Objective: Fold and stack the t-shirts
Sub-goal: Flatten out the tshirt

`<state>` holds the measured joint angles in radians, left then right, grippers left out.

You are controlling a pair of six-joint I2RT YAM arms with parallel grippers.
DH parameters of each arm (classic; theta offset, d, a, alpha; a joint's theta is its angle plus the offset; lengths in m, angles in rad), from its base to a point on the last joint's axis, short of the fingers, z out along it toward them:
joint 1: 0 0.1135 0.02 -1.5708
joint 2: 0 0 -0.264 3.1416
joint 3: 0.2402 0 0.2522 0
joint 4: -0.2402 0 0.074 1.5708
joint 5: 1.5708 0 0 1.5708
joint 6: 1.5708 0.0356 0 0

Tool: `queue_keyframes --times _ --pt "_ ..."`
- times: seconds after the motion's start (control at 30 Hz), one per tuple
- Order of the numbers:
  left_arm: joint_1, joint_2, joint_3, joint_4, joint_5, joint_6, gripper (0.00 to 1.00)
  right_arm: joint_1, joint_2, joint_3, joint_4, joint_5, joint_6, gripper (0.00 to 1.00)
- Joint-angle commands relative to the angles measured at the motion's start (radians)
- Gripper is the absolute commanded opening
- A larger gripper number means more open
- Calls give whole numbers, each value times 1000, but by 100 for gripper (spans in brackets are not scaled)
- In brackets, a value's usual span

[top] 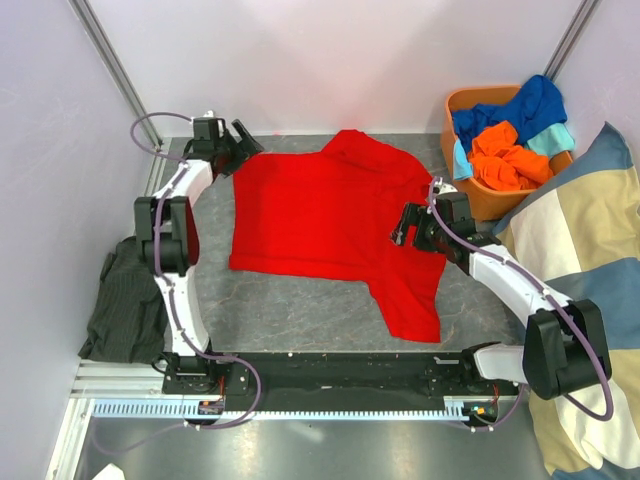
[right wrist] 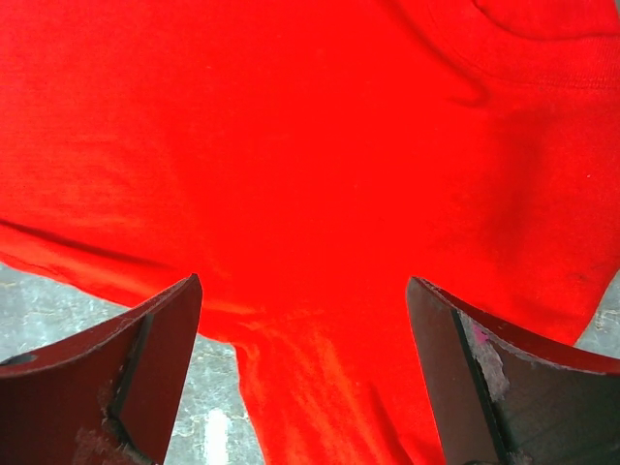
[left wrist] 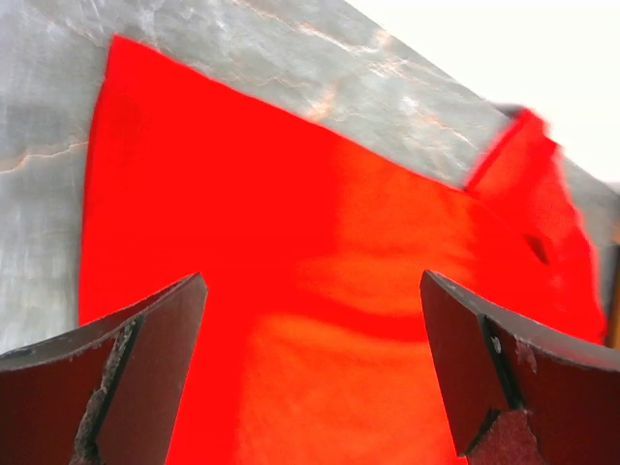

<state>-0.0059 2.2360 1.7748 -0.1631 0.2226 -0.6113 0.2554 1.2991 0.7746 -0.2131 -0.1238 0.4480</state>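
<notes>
The red t-shirt point(top: 330, 215) lies spread open and mostly flat on the grey tabletop point(top: 300, 310), near its middle, with its straight edge toward my left arm and one sleeve reaching toward the near edge on my right side. My left claw point(left wrist: 312, 291) hangs over the far left corner of this shirt; its two fingers stand wide apart, with nothing between them, and red fabric and bare tabletop show through the gap. My right claw point(right wrist: 303, 291) is positioned over the right part of the same shirt, close above the cloth where the near sleeve joins the body; its fingers are likewise spread wide and grip nothing. Neither claw touches the fabric. At the far right corner stands an orange basket point(top: 487, 203) containing the other t-shirts in a loose heap: an orange t-shirt point(top: 505, 160) in front, a royal blue t-shirt point(top: 530, 105) behind it, and light teal fabric point(top: 555, 140) at the side. A large blue-and-beige checked cushion point(top: 590, 240) lies just beside the basket, along the right side. A dark crumpled cloth point(top: 125, 300) lies off the left edge, beside my left arm.
</notes>
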Motion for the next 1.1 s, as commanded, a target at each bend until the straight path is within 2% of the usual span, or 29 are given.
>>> queue_keyframes --times 0.0,0.13,0.27,0.53,0.77,1.07 --pt "4 -278 -156 138 20 -50 100 1 -43 -11 -2 -23 -6 95" --pt "-14 -465 -418 232 14 -74 100 -1 -52 -17 -2 -33 -8 95" --pt "-89 -577 -625 260 -43 -70 100 2 -70 -31 -8 -39 -5 95" --pt "-247 -668 -932 272 -160 -56 100 1 -115 -81 -12 -43 -3 95" --pt "-259 -671 -1037 280 -196 -77 100 -1 -129 -101 -12 -45 -2 95" --pt "-258 -684 -1055 114 -311 -82 100 1 -121 -106 -14 -45 -11 95"
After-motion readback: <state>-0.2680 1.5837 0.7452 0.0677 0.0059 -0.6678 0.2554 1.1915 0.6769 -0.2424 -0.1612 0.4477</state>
